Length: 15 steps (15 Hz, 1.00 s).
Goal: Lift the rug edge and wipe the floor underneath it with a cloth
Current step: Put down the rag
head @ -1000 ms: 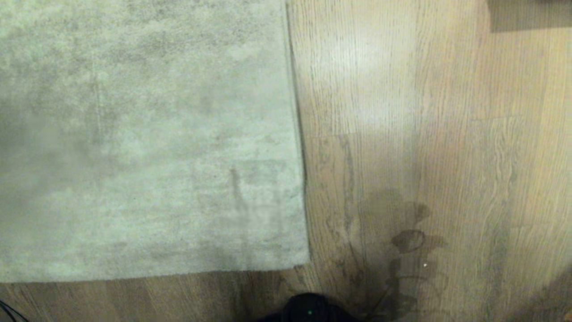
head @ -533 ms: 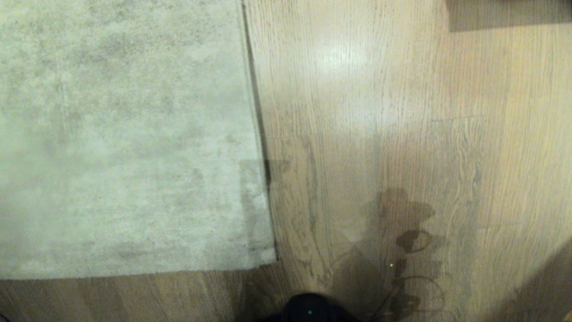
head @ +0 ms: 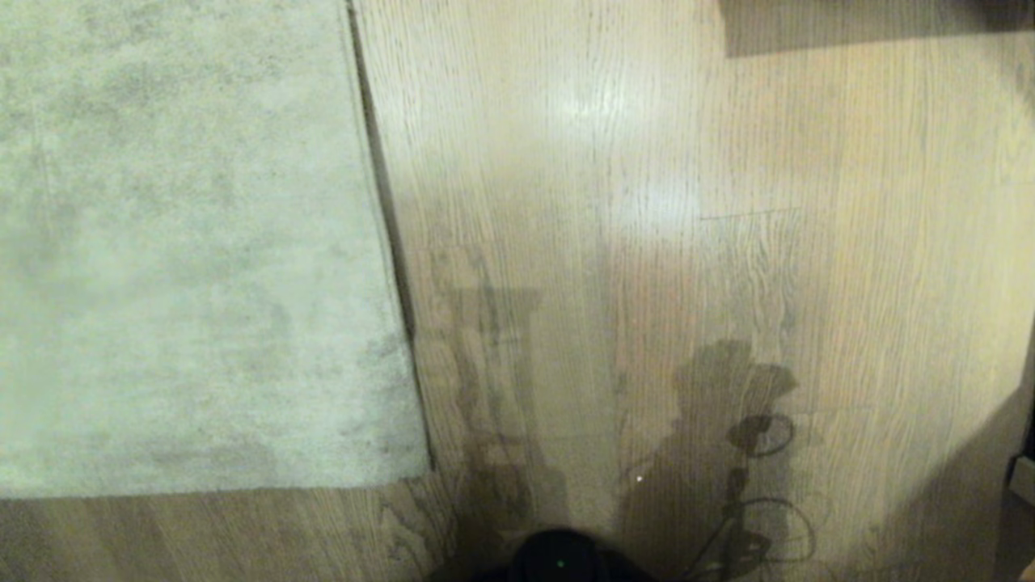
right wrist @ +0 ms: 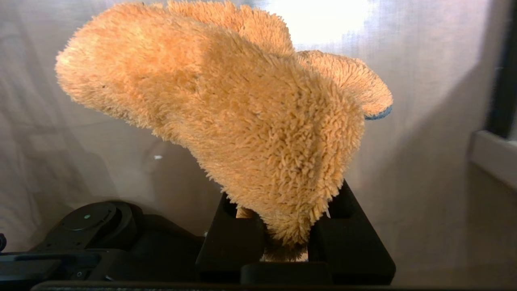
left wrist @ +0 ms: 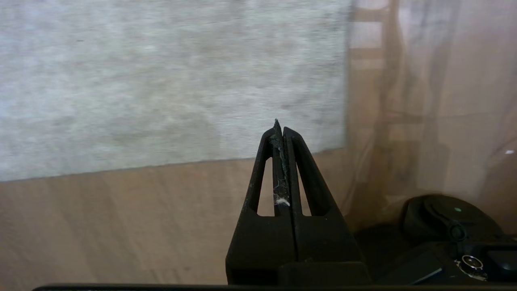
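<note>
The rug edge point(head: 380, 242) lies flat on the floor point(head: 647, 242) at the left, its corner nearest the robot. The left gripper point(left wrist: 281, 129) hangs above that corner, fingers pressed together and empty. The right gripper point(right wrist: 282, 226) clamps the orange cloth point(right wrist: 226, 113) above bare floor.

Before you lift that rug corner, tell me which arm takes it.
Left. The left gripper is shut and empty, with the rug edge ahead of it; the right gripper is clamped on the cloth.
</note>
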Available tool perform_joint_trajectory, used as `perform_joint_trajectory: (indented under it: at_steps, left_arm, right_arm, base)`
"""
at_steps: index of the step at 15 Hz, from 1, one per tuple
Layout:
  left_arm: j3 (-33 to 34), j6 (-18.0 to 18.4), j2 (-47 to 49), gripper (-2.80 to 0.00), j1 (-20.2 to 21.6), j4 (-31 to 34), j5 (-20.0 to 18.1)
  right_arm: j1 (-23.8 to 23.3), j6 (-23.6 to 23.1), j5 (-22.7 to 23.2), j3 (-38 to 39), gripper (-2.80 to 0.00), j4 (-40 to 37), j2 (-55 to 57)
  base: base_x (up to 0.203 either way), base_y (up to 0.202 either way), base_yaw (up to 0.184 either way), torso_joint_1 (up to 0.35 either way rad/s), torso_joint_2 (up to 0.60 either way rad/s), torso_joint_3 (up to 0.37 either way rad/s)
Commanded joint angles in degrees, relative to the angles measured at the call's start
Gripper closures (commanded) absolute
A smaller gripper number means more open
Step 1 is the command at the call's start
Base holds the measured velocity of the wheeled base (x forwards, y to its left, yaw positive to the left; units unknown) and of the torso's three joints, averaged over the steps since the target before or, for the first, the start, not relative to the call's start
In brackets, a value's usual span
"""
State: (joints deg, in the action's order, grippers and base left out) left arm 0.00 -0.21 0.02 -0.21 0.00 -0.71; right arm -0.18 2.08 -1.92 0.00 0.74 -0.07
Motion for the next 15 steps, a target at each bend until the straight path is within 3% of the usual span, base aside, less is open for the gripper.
perform_joint_trajectory:
  at_steps: [1, 3, 15]
  left_arm:
    - [0.0, 0.0, 0.0, 0.0, 0.0, 0.0, 0.0]
    - [0.0, 0.0, 0.0, 0.0, 0.0, 0.0, 0.0]
    - [0.0, 0.0, 0.0, 0.0, 0.0, 0.0, 0.0]
  right_arm:
    - [0.0, 0.0, 0.0, 0.0, 0.0, 0.0, 0.1]
    - [0.0, 0.0, 0.0, 0.0, 0.0, 0.0, 0.1]
    - [0.0, 0.0, 0.0, 0.0, 0.0, 0.0, 0.1]
  base:
    - [0.0, -0.191, 0.003, 0.002, 0.0, 0.0]
    - [0.0, -0.135, 0.0, 0.002, 0.0, 0.005]
    - [0.0, 0.0, 0.0, 0.0, 0.0, 0.0]
